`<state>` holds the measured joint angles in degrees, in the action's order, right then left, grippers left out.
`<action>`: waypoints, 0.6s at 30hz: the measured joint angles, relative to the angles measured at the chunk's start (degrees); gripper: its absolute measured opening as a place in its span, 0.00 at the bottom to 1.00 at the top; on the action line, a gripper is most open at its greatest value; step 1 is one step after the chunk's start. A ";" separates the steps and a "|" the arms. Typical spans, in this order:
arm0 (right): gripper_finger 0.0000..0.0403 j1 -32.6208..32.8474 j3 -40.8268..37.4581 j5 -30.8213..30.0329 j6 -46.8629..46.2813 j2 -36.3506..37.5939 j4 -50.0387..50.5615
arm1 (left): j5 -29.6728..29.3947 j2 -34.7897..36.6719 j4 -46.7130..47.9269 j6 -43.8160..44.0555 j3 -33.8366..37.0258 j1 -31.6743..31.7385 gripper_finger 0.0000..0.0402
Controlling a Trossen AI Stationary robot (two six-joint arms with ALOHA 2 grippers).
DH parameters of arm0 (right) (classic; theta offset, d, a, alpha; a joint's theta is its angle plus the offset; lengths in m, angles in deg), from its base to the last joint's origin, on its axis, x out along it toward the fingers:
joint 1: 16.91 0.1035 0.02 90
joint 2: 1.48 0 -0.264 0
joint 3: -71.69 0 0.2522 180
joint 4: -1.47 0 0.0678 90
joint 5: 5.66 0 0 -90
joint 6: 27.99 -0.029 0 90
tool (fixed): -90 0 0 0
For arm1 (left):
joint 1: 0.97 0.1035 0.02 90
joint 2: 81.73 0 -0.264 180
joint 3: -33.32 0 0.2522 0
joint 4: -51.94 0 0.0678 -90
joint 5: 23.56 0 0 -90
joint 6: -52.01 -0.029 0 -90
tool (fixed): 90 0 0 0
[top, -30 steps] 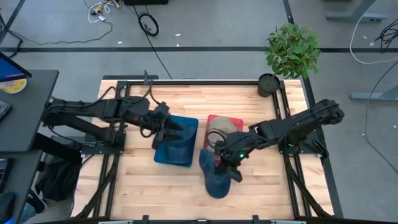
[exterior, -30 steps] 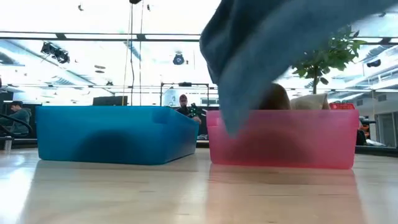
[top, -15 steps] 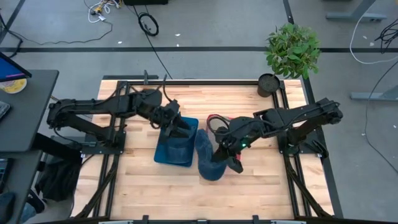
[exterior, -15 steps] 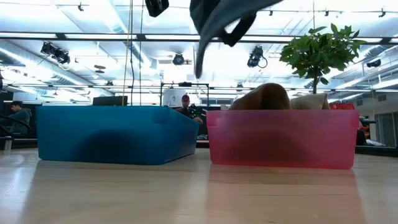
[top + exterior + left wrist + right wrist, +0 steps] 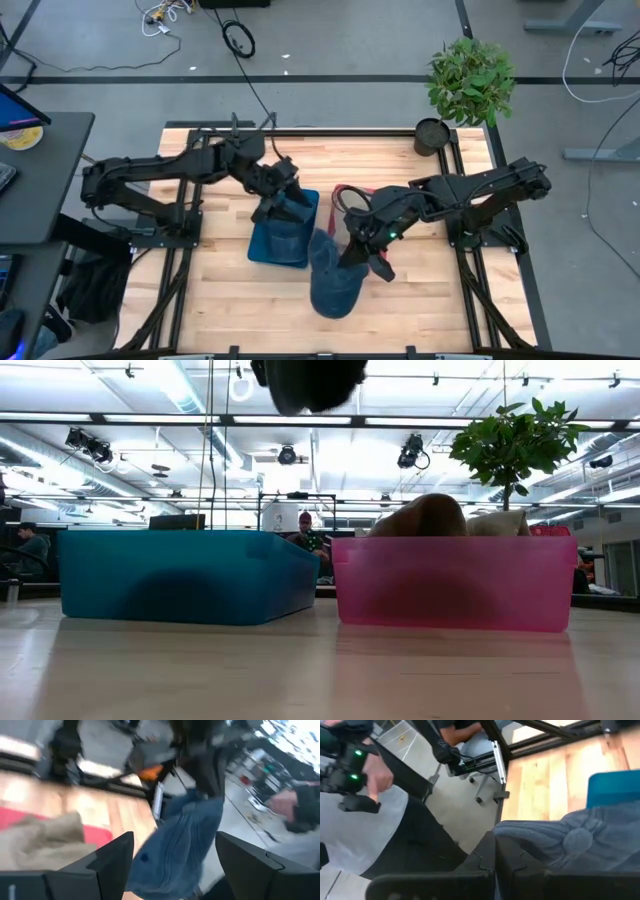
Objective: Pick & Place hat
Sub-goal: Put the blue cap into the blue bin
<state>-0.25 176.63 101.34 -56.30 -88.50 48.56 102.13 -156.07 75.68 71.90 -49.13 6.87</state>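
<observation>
I see right gripper [image 5: 352,252] clamped on blue hat [image 5: 333,283], lifted over wood table [image 5: 420,290]. Left gripper [image 5: 283,205] spread open, empty, above blue bin [image 5: 185,575]. Person's hand [image 5: 379,776] beyond the table.

Hat [image 5: 333,283]: blue-grey cloth baseball cap. Left bin [image 5: 283,245]: blue. Right bin [image 5: 455,582]: translucent pink/red, tan hat [image 5: 420,517] inside. Table [image 5: 230,300]: light wood strips. Arms: black.

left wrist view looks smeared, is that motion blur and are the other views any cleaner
Left wrist view: motion blur smears the blue hat and the room behind it. High view: sharp, evenly lit. Low view: bright ceiling lights backlight the dark shape at the top edge; the pink bin and blue bin stay crisp.
</observation>
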 joint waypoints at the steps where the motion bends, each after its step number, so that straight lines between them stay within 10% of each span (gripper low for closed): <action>1: 0.00 0.10 0.00 0.16 0.42 0.00 -0.37 | 1.22 -0.79 0.19 0.14 0.00 -0.01 0.71; 18: 0.00 0.03 0.00 -1.95 1.63 0.00 -0.96 | 12.19 -11.91 -15.60 9.03 0.05 -2.42 0.70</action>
<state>-0.22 176.62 99.39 -54.67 -88.50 47.59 114.32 -167.97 60.08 80.92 -49.08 4.45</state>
